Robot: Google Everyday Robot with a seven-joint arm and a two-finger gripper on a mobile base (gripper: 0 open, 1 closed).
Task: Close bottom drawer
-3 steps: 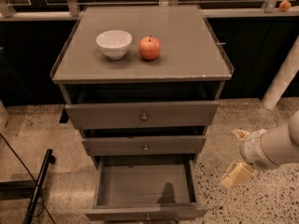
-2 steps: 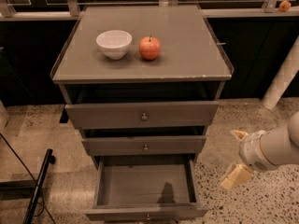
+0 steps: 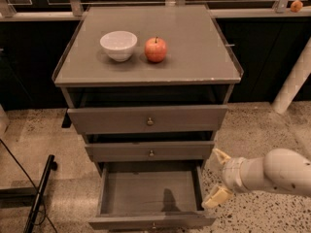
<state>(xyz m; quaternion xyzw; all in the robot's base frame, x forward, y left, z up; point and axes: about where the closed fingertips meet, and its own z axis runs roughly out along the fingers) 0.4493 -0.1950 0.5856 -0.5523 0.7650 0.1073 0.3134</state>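
Your gripper hangs wide open at lower right, just beside the bottom drawer, which stands pulled out at bottom centre; push from there and a finger may catch its side wall, jamming it askew

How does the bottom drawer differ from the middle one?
The bottom drawer is pulled far out, grey inside showing; the middle drawer is barely out, inside hidden. The open gripper hangs beside the bottom drawer's right side. Both have grey fronts with round knobs.
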